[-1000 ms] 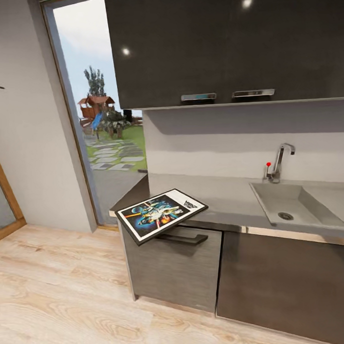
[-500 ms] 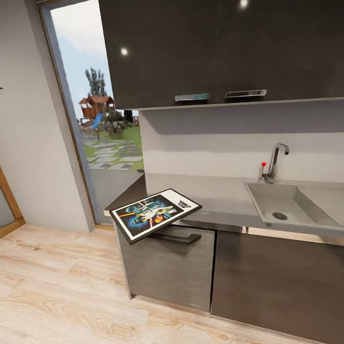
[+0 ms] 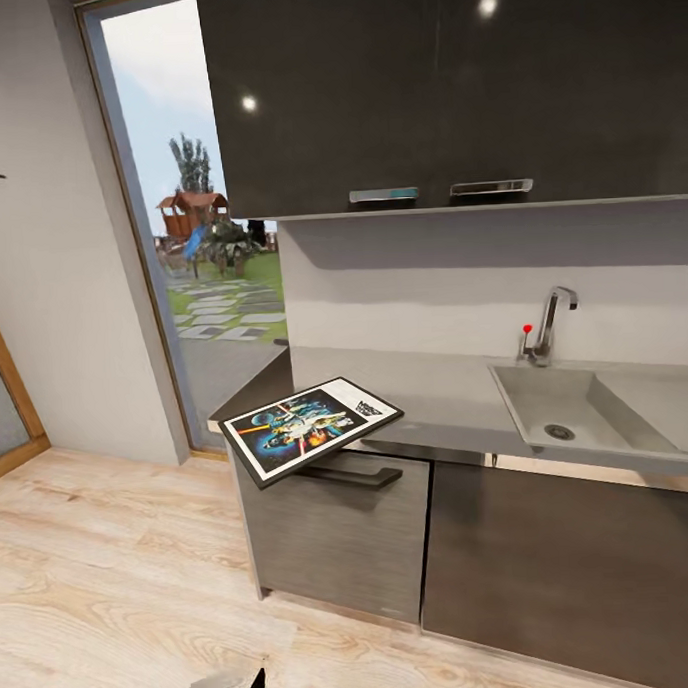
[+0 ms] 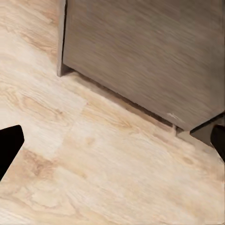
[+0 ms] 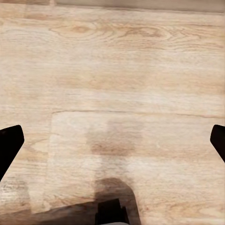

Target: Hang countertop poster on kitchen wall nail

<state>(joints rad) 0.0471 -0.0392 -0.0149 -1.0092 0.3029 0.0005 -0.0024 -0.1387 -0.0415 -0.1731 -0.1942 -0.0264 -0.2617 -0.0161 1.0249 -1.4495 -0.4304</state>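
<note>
The job has hardly begun: the black-framed Star Wars poster (image 3: 315, 426) lies flat at centre left of the head view, on the corner of the long light-grey worktop (image 3: 442, 400), poking over its edge. The left claw (image 4: 112, 140) and right claw (image 5: 112, 140) are wide open, holding nothing, over the pale wooden floor (image 5: 112, 70). Grabbing, lifting and hanging it on the tiny dark wall nail (image 3: 0, 176) at upper left are all left.

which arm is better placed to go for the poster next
Probably the left. The poster overhangs the countertop's left end, and the left tool faces that end cabinet. The right tool faces the floor.
</note>
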